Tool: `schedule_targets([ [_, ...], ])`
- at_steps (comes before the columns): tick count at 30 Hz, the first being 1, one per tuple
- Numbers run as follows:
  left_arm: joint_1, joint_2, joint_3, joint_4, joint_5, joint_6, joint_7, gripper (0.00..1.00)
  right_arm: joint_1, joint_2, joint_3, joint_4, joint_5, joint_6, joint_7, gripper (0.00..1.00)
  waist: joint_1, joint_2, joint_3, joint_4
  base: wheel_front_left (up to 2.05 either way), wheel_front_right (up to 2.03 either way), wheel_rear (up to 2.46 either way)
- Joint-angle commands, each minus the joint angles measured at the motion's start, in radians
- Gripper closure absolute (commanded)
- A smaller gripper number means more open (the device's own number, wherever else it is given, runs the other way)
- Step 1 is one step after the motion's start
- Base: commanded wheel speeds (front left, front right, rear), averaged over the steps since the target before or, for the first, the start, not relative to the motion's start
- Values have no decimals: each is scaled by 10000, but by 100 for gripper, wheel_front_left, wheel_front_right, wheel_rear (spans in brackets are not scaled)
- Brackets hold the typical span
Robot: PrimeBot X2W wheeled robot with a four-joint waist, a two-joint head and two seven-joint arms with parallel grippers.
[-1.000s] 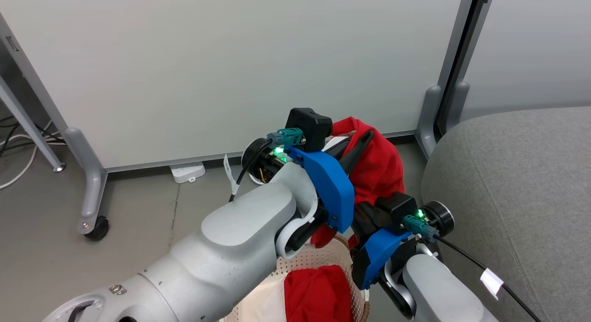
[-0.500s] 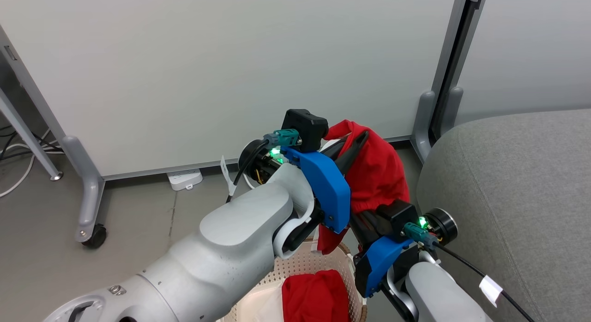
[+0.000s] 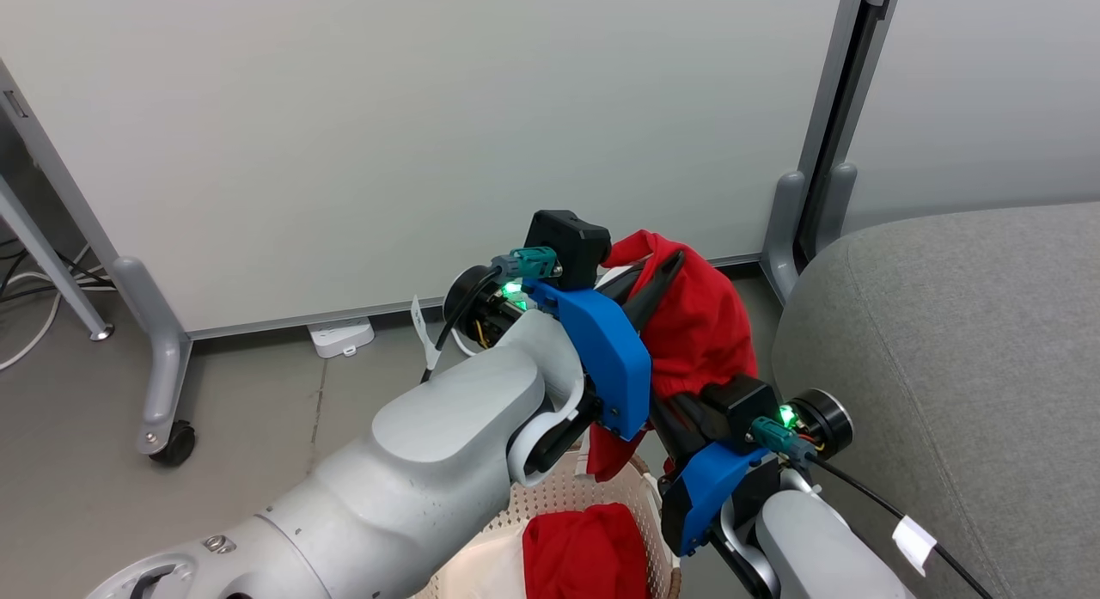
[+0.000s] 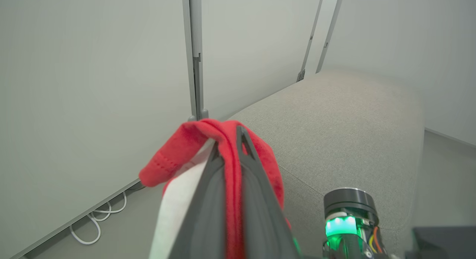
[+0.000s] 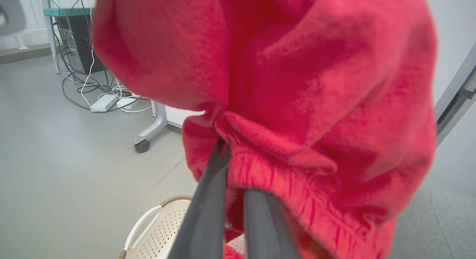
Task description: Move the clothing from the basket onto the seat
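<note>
The left gripper [image 4: 227, 142] has its two dark fingers pressed together on a fold of a red garment [image 3: 705, 324]; in the left wrist view a strip of red cloth runs down the narrow slot between them and loops over their tips, with a white panel [image 4: 178, 207] of the same garment lying along the outer side of one finger. The right gripper [image 5: 236, 170] is likewise clamped on this garment, its fingers nearly together with a bunched, ribbed hem pinched at their tips and the rest of the cloth billowing above and around them. In the head view the garment hangs stretched between the two grippers, the left one higher and farther from the robot, the right one lower and nearer. A red tail droops toward the rim of the basket [image 3: 559, 492]; whether it touches the rim cannot be told. A second red garment [image 3: 584, 552] lies crumpled inside the cream perforated basket, which stands on the grey floor [image 3: 258, 410] just beside the rounded corner of the grey seat [image 3: 945, 341], on the robot's right. The held garment is near the seat's edge but apart from it. Behind stand pale partition panels [image 3: 430, 135] on a castered foot [image 3: 176, 444].
</note>
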Motion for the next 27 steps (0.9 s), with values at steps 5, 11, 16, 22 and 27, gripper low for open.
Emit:
schedule_targets([
  [5, -15, 25, -20, 44, 80, -37, -222, 0, 124, -14, -105, -156, -63, -3, 1, 100, 1, 0, 83, 23, 0, 0, 0],
  [11, 302, 27, -14, 364, 554, -342, -1005, 0, 134, -14, -396, -267, -289, -3, -42, 100, 1, 0, 178, 103, 0, 0, 0],
  [16, 970, 392, 343, 349, 1166, -582, -1417, 0, 191, -12, -635, -425, -447, -3, -34, 100, 1, 0, 241, 169, 0, 0, 0],
  [22, 2889, 1159, 2413, -1440, 3136, -531, -1420, 0, 326, -11, -899, -635, -591, -3, 35, 100, 1, 0, 362, 310, 0, 0, 0],
  [27, 4861, 1497, 3910, -2596, 4596, -674, -1422, 0, 426, -12, -1057, -795, -657, -3, 92, 100, 1, 0, 364, 389, 0, 0, 0],
])
